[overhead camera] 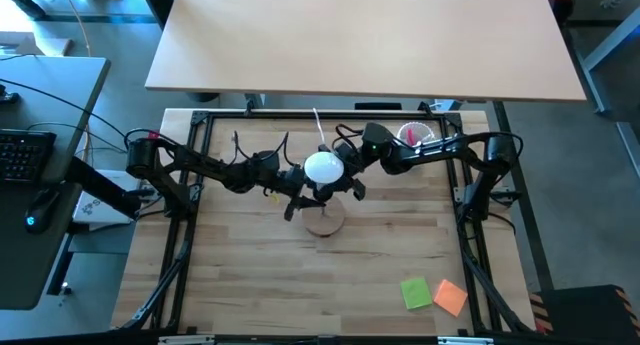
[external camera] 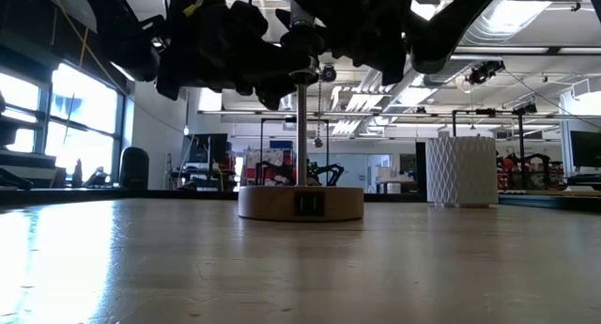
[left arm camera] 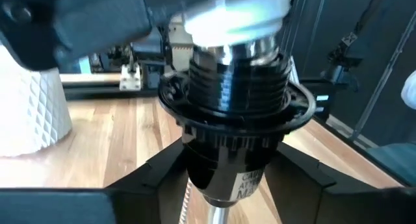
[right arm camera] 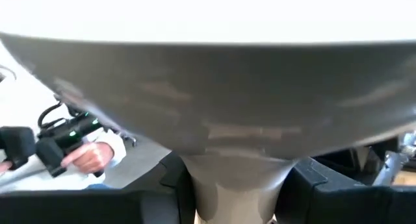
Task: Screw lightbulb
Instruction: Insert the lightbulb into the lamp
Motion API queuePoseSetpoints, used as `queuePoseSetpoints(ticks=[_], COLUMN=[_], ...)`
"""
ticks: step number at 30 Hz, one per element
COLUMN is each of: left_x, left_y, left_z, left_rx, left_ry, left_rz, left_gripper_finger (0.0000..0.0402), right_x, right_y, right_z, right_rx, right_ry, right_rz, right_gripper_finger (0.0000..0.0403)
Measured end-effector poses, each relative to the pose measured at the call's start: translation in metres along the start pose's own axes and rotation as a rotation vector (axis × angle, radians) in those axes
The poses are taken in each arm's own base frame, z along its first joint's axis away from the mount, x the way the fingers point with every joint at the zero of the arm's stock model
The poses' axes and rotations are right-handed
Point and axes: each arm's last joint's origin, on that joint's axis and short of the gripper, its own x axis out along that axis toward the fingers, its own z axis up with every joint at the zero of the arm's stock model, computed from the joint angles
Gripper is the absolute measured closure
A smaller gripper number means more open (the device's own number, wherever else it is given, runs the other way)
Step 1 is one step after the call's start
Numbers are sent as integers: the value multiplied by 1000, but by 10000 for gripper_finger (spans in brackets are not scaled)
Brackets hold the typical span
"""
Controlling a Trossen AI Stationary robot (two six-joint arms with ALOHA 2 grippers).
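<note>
Your small white round lightbulb sits on top of the black ribbed socket, with its shiny metal screw end only partly in. The right gripper is grasping the bulb's narrow neck. The left gripper sits around the socket from below, but you cannot tell if it is squeezing or loose. If it is loose, the socket could spin with the bulb and nothing gets tighter. If you twist crooked, the threads could jam. Push too hard sideways and the round wooden lamp base could tip on the wooden worktop.
</note>
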Motion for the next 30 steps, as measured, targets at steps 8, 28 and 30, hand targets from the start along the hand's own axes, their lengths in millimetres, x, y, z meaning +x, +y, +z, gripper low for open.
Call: queuePoseSetpoints(ticks=[8, 28, 30], left_x=[-5, -7, -2], left_y=[-7, -40, -40], left_z=[3, -26, -31], left_rx=[-1, 64, 66], left_ry=[89, 18, -1], left_rz=[41, 412, 463], left_gripper_finger=[208, 205, 205], right_x=[9, 20, 20], right_y=[6, 30, 29], right_z=[0, 13, 12], right_rx=[-28, -133, -127], right_ry=[-25, 13, 18], right_rz=[-82, -287, -290], right_gripper_finger=[269, 269, 269])
